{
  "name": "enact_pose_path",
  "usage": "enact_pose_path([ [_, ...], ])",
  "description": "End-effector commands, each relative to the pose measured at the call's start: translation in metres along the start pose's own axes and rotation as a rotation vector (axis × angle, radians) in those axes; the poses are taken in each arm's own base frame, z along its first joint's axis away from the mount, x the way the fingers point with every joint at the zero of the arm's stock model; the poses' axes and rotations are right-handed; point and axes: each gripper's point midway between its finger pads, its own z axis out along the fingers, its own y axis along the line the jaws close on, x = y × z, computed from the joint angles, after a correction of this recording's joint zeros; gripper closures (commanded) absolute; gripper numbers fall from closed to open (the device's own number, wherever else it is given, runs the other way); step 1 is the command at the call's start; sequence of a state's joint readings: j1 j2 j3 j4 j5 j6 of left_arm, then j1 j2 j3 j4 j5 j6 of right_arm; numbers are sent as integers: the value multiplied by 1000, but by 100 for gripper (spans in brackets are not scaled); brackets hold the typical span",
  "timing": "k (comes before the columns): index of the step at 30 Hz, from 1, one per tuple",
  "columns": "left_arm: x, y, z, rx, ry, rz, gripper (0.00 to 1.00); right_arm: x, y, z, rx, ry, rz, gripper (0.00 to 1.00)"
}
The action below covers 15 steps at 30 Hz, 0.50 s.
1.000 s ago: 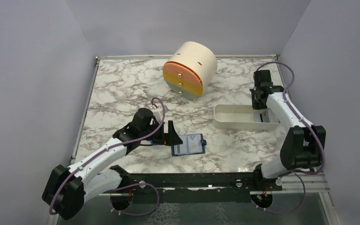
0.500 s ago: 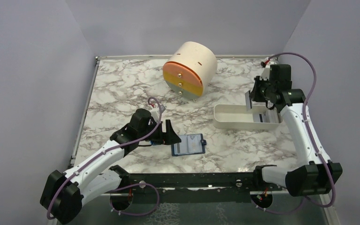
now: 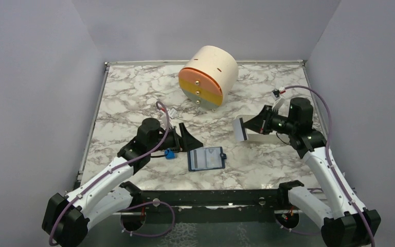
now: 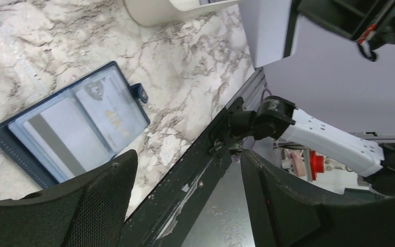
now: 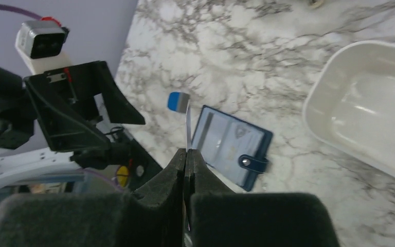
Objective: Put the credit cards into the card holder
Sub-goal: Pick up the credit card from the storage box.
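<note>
The card holder (image 3: 206, 158) lies open on the marble, snap tab to the right; it also shows in the left wrist view (image 4: 77, 131) and the right wrist view (image 5: 231, 141). Pale cards sit in both its halves, one with a dark stripe (image 4: 64, 136), one with a gold mark (image 4: 110, 108). My right gripper (image 3: 252, 126) (image 5: 186, 154) is shut on a credit card (image 3: 241, 128), held in the air up and right of the holder, edge-on in its own view (image 5: 187, 126). My left gripper (image 3: 187, 139) (image 4: 185, 157) is open and empty, just left of the holder.
A white oblong tray (image 3: 267, 139) (image 5: 339, 103) stands right of centre, under the right arm. A small bright blue block (image 3: 168, 153) (image 5: 177, 101) lies left of the holder, below my left gripper. A round cream drawer unit (image 3: 208, 74) stands at the back.
My right gripper has lifted a card out of the tray and swung it left toward the holder. My left gripper has risen and drawn back slightly, uncovering the blue block.
</note>
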State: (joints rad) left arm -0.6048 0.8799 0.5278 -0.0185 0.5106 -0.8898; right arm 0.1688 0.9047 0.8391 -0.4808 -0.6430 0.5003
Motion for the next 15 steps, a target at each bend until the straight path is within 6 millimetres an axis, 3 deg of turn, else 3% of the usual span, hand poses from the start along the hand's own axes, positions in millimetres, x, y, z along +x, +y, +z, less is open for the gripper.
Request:
enact_pose_path([
  [1, -8, -33, -1, 146, -22, -7, 26, 9, 46, 3, -261, 25, 70, 99],
  [8, -11, -48, -2, 263, -55, -67, 30, 33, 75, 10, -436, 83, 148, 99],
  [15, -20, -60, -6, 303, -90, -77, 33, 39, 97, 19, -501, 95, 217, 99],
])
